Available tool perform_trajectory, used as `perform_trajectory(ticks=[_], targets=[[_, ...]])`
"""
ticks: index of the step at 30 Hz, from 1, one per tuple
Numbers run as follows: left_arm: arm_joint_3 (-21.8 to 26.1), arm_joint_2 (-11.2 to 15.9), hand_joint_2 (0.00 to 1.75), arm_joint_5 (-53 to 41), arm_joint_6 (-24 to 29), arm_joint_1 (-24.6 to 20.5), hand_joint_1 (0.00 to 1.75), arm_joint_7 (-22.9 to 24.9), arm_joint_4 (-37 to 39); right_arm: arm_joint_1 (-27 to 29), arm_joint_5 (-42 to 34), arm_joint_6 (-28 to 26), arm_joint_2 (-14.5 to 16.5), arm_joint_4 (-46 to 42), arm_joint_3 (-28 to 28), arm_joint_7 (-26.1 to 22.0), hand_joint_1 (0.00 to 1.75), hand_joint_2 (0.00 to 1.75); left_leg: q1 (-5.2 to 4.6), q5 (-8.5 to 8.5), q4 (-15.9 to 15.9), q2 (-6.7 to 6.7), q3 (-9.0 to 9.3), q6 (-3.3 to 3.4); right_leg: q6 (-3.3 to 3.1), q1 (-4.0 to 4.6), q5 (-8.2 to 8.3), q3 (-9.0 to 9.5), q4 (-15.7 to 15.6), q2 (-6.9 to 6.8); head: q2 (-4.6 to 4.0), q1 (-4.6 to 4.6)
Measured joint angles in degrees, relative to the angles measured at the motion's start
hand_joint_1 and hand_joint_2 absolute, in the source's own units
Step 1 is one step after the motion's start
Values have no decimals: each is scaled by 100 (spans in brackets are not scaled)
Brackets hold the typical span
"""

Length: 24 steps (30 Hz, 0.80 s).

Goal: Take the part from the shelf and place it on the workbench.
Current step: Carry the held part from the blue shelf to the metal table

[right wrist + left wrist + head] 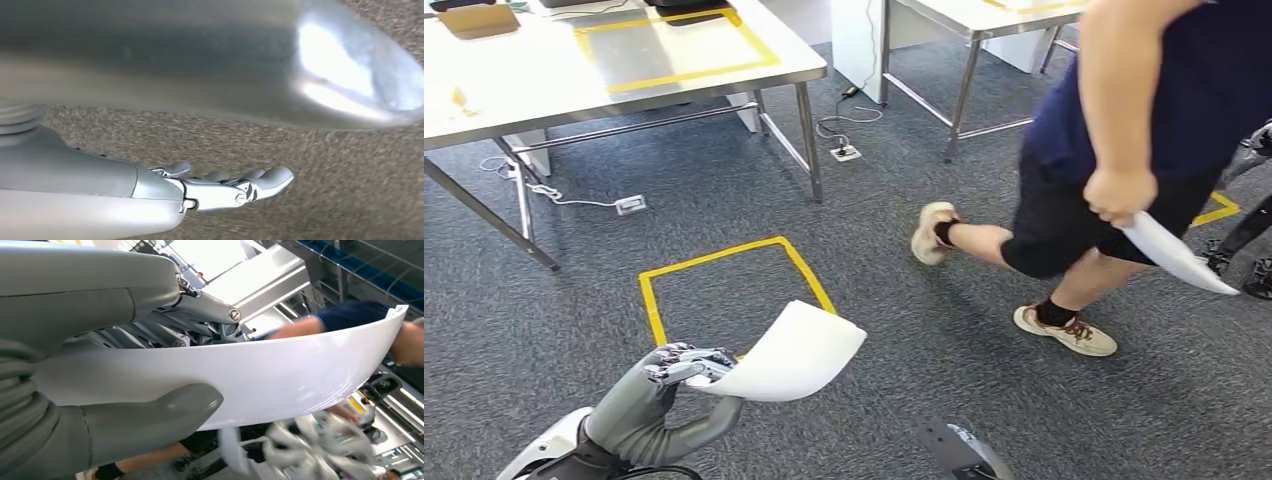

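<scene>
A: Where is the curved white plastic panel point(789, 352)?
B: Gripped at its edge by the left hand point(686, 364), near the yellow tape square point(656, 308). Looks light, glossy, slippery.
A: Right hand point(225, 186)?
B: Fingers apart, empty.

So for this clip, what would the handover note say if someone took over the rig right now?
Left hand: grips the curved white part by one edge, thumb pressed against it, held over the carpet.
Right hand: holds nothing, fingers extended, hanging over the carpet.
Done: part is in hand.
Left: carry it to the workbench ahead on the left and set it down.
Note: a person walks past on the right carrying a similar white part.
</scene>
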Motion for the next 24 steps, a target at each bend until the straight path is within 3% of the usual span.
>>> perform_trajectory(ticks=[2,3,5,7,9,11,12,13,15,17,19,21,23,24], targets=[[0,-2,175,0,0,-12,175,-1,2,-5,2,3,4,-4,0,-1,0,0,-18,234,-702,149,358,57,56,25,-30,21,24,-76,0,3],[0,-3,175,0,-1,-16,175,0,3,-7,6,14,4,-4,0,0,0,0,-29,260,-856,182,426,97,88,39,-40,28,32,-109,0,5],[0,-4,175,0,-2,-15,175,-2,7,-13,18,45,4,-4,0,2,0,0,-46,257,-889,100,414,185,155,44,-45,47,24,-181,-1,10],[1,-7,175,0,-9,-16,175,-2,9,-20,40,68,3,-5,0,-3,0,0,-33,286,-909,10,425,260,230,19,-132,38,115,-105,0,13],[2,-14,175,0,-27,-29,175,-1,10,-17,65,76,-1,-6,0,-7,0,0,-7,317,-925,-70,434,316,283,1,-437,-176,626,134,0,19],[2,-18,175,0,-44,-36,175,-1,25,3,92,79,-10,-6,0,-2,0,0,-9,324,-920,-168,420,340,299,2,-770,-564,1409,275,0,22],[2,-18,175,0,-46,-36,175,-1,36,11,109,79,-16,-6,0,3,0,0,-12,325,-917,-224,417,344,298,4,-816,-700,1650,292,0,22],[2,-17,175,1,-48,-37,175,-1,49,11,131,80,-19,-6,0,8,0,0,-13,324,-912,-284,417,344,289,6,-742,-735,1669,298,1,22],[2,-19,175,2,-48,-50,175,0,65,-6,173,90,-25,-6,0,24,0,0,-13,323,-901,-401,424,337,254,3,-337,-489,1072,356,1,22],[2,-25,175,8,-48,-75,175,3,72,-37,216,109,-35,-6,0,58,0,0,-26,320,-885,-508,411,296,215,0,-40,-154,320,534,0,21],[2,-33,175,16,-48,-85,175,12,77,-72,256,129,-42,-7,0,98,0,0,-26,325,-889,-592,382,220,178,15,-3,-44,50,611,0,21],[3,-36,175,21,-48,-75,175,20,79,-108,292,154,-42,-11,0,114,0,0,-9,332,-902,-628,361,142,113,15,19,-41,19,518,1,21],[6,-35,175,28,-48,-79,175,21,84,-146,345,197,-41,-26,0,128,0,0,-15,184,-682,-446,256,91,32,-7,50,-21,-32,423,1,12],[8,-35,175,34,-48,-85,175,22,92,-160,376,227,-39,-33,0,149,0,0,-16,18,-399,-314,128,72,4,-14,58,-14,-49,368,0,7]])
